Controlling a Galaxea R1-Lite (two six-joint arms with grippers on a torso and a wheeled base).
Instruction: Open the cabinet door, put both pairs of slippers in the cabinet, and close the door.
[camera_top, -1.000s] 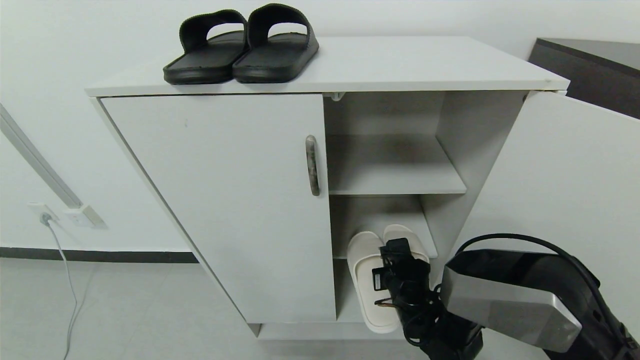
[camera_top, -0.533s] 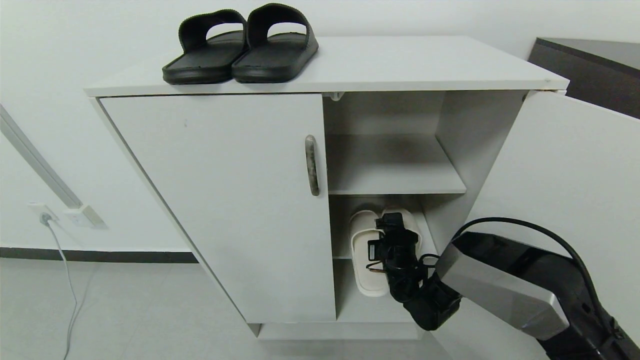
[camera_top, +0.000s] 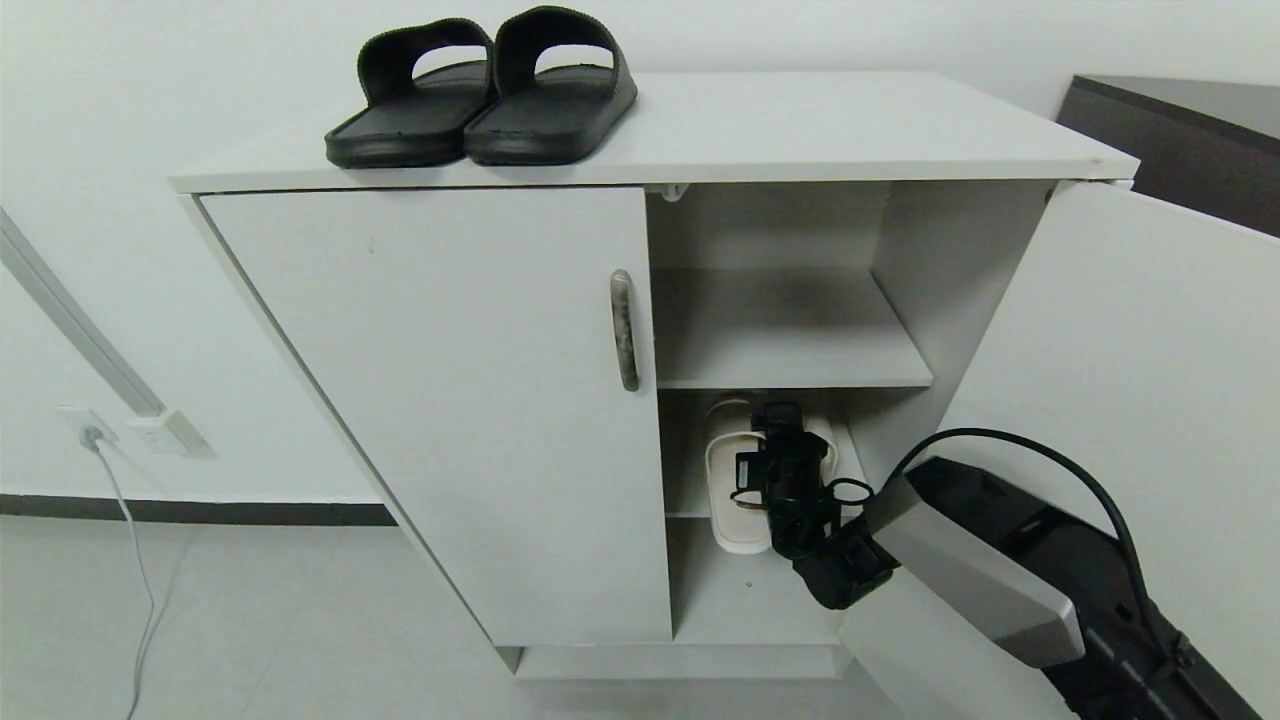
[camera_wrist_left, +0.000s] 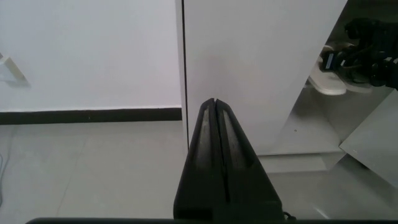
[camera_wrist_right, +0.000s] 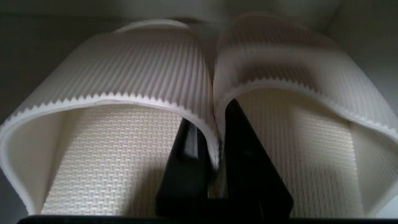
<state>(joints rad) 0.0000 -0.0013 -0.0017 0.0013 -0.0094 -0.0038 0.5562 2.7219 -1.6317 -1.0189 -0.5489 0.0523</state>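
Right now we see the right gripper inside the cabinet, in the compartment under the upper shelf. Its fingers pinch the white slippers by their two inner strap edges, which are pressed together between them. The pair lies side by side, toes toward the back, with the heels jutting past the front edge of the lower shelf; we cannot tell whether the soles touch that shelf.

The right door stands swung open, while the left door is shut with its handle upright along its inner edge. On the cabinet's top, toward its left end, the black slippers sit side by side and touching.

The left gripper hangs low in front of the left door, well apart from the slippers, with its fingers pressed together. On the wall to the left we note a socket with a cable running down to the floor.
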